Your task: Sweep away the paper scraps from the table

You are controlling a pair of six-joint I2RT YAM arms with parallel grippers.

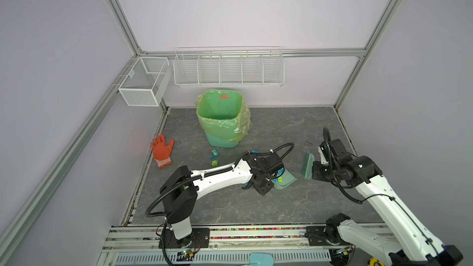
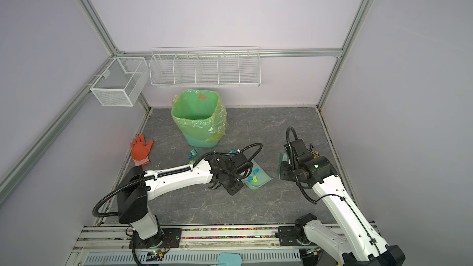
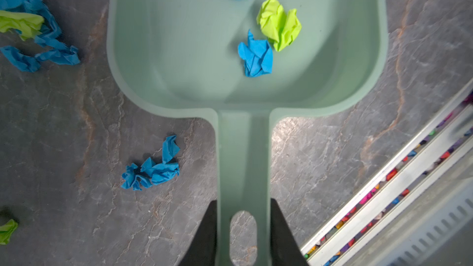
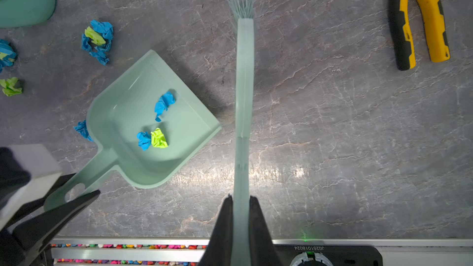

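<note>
Table (image 1: 281, 205): paper scraps (image 1: 215, 153), glove (image 1: 161, 150), bin (image 1: 222, 124), pliers (image 4: 419, 19)

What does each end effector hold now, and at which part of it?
The left end effector grips the dustpan near the end of its handle, at the hanging hole. The right end effector grips the brush by its handle.

Light even and diffuse, from overhead; both top views bright, slightly soft, shadows faint. Right wrist view: broad glare streak on the table (image 4: 281, 172) near the rail (image 4: 332, 242); soft dark shadow between dustpan (image 4: 120, 134) and brush (image 4: 244, 85). Brush bristles faint, blurred. Left wrist view: paper scraps (image 3: 151, 170) sharp, small shadows beneath; rail out of focus.
</note>
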